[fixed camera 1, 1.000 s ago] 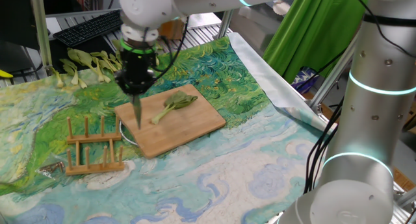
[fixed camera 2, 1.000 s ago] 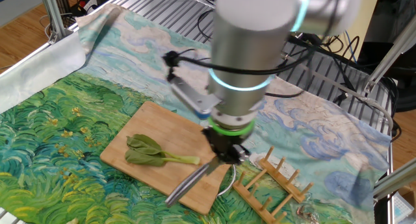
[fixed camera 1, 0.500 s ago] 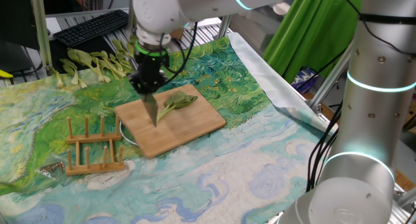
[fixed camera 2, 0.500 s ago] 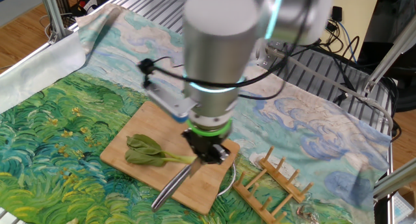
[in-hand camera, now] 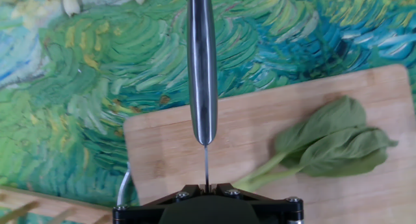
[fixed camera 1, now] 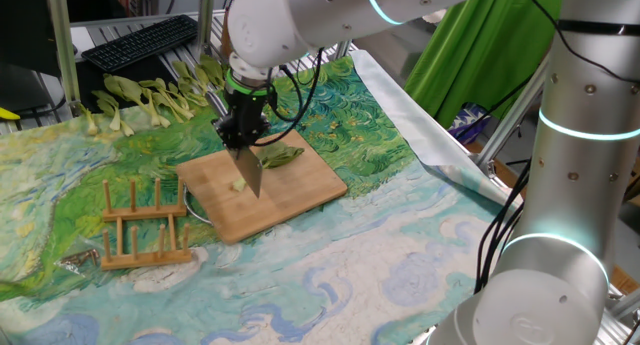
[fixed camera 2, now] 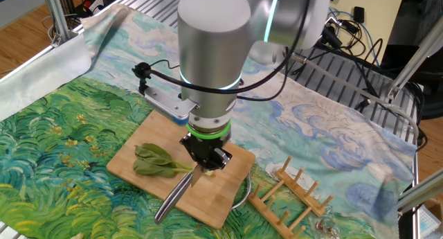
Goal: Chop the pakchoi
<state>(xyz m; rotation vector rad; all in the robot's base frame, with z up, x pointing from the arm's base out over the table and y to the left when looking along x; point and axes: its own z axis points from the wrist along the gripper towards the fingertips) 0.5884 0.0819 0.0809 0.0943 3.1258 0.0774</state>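
The gripper (fixed camera 2: 205,158) is clamped on a knife (fixed camera 2: 174,197), blade down over the pakchoi (fixed camera 2: 158,161) stalk at mid-frame on the bamboo cutting board (fixed camera 2: 221,190). A wooden rack (fixed camera 1: 143,228) stands lower left; spare pakchoi (fixed camera 1: 150,95) lie upper left.

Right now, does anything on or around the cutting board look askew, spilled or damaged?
Nothing stands out. The pakchoi lies flat on the cutting board, the knife sits straight in the gripper, and the wooden rack stands upright beside the board.
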